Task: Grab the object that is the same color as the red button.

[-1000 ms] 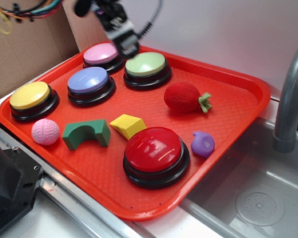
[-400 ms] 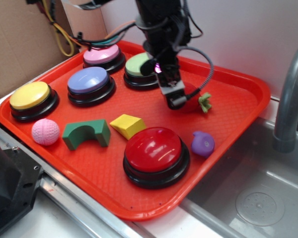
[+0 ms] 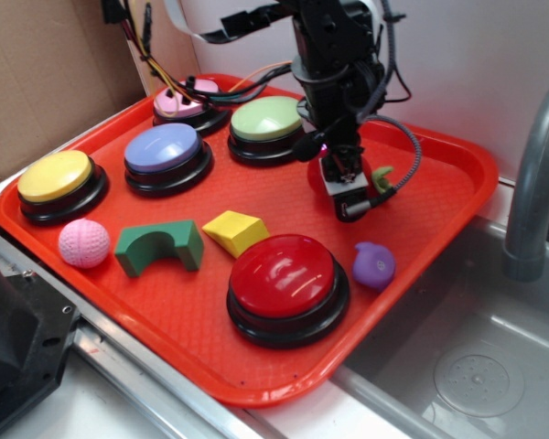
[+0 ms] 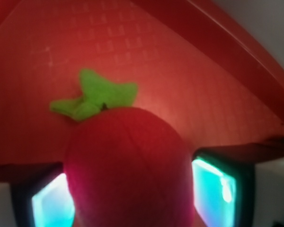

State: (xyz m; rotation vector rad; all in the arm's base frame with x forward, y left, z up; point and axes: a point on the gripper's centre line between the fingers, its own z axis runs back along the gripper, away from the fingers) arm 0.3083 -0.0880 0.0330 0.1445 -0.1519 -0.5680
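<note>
The object, a fuzzy red strawberry toy (image 4: 128, 165) with a green stem (image 4: 97, 97), lies on the red tray (image 3: 439, 210). My gripper (image 3: 346, 194) has come down over it. In the exterior view it hides most of the toy; only a red edge (image 3: 315, 170) and the stem (image 3: 382, 176) show. In the wrist view the toy fills the gap between the glowing pads (image 4: 213, 189), one on each side. The gripper (image 4: 132, 201) stands open around it, and the toy rests on the tray. The red button (image 3: 284, 274) sits in front, nearer the tray's front edge.
Green (image 3: 268, 119), purple (image 3: 163, 148), pink (image 3: 178, 102) and yellow (image 3: 55, 176) buttons stand along the tray's back left. A pink ball (image 3: 83, 242), green arch (image 3: 160, 247), yellow wedge (image 3: 235, 231) and purple toy (image 3: 374, 265) lie nearby. A sink (image 3: 476, 357) with a faucet (image 3: 531, 183) is at the right.
The arm swung from the tray's back left, over the green button, to the strawberry toy and dropped so that its fingers straddle it. The toy has shifted slightly.
</note>
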